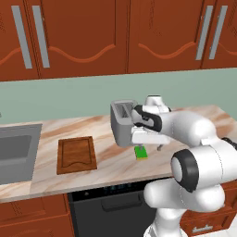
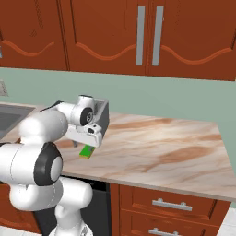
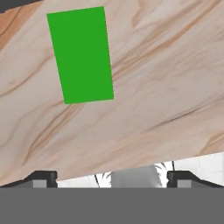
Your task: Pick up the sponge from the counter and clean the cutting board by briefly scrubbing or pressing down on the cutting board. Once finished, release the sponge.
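1. Spanning the middle of both base views, the counter [image 1: 185,122] carries beige-pink marble veining beneath red-brown cabinet doors [image 1: 83,37] and a pale green wall [image 1: 69,95].
2. The grey sink basin [image 1: 16,150] sits at the left edge of the left base view.
3. The cutting board [image 1: 77,155] lies flat, centre-left in that view, well apart from the sponge.
4. A grey toaster [image 1: 121,121] stands behind the arm's wrist.
5. The sponge [image 3: 81,54] lies on the marble, upper left in the hand view, well back from the counter's front edge.
6. The gripper [image 3: 111,178] hovers above the counter with fingertips spread wide, grasping nothing.
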